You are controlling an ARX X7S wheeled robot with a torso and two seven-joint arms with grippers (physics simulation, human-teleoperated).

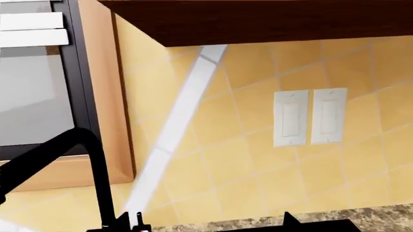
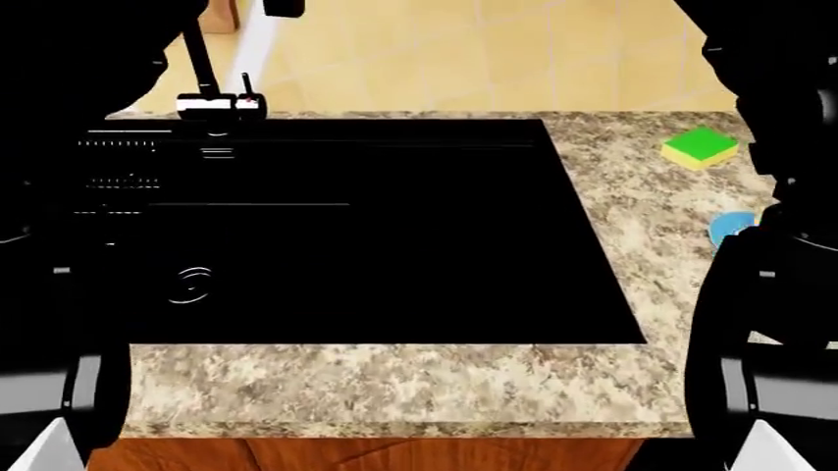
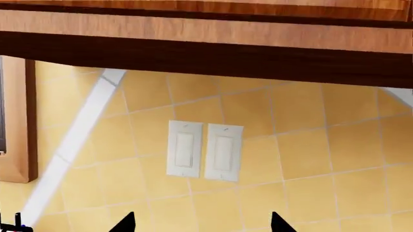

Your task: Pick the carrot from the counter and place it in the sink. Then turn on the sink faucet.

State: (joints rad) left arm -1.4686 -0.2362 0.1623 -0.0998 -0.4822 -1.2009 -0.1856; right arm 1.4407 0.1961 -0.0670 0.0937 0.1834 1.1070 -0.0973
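Observation:
The carrot is not in any view. The black sink fills the middle of the head view, set in the speckled counter. The sink faucet rises at the sink's back left, and its lever bears a red mark. In the left wrist view the faucet stands close by, beside one fingertip of my left gripper. That gripper is open and empty, facing the tiled wall. My right gripper is also open and empty, pointing at the wall.
A green-and-yellow sponge and a blue object lie on the counter right of the sink. Two wall switches sit on the tiled backsplash under a wooden cabinet. A window frame stands behind the faucet.

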